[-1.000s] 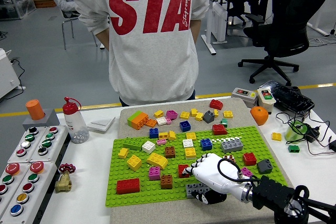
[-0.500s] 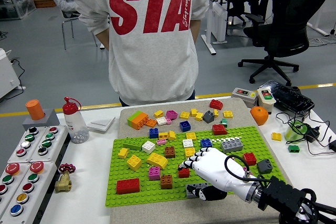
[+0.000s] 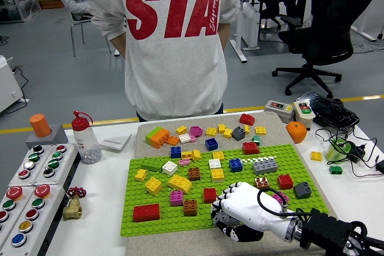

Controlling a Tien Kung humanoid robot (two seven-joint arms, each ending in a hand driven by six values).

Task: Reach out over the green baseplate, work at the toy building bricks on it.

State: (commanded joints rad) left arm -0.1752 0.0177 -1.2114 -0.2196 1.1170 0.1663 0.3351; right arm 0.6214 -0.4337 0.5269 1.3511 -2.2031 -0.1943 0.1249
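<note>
Since half a second ago, our right hand (image 3: pixel 239 213) has pulled back toward the near edge of the green baseplate (image 3: pixel 288 157) and dropped lower; earlier it reached further in, over the red brick (image 3: pixel 209 194). That red brick now stands clear of our hand, just beyond the knuckles. Our fingers (image 3: pixel 227 199) are curled down over the dark grey brick (image 3: pixel 223 217) at the plate's near edge, though we cannot tell whether they truly grip it or only rest on it. We judge this as a shift from reaching to closing on that grey piece. Our left arm is not in view.

Further in, the baseplate carries scattered bricks: a brown one (image 3: pixel 190 207), a pink one (image 3: pixel 176 197), a yellow one (image 3: pixel 179 183), a blue one (image 3: pixel 236 164) and a light grey plate (image 3: pixel 264 165). Beyond the green plate, loose bricks lie on the mat. At the table's far side a person (image 3: pixel 171 40) stands with hands behind the back, touching nothing.
</note>
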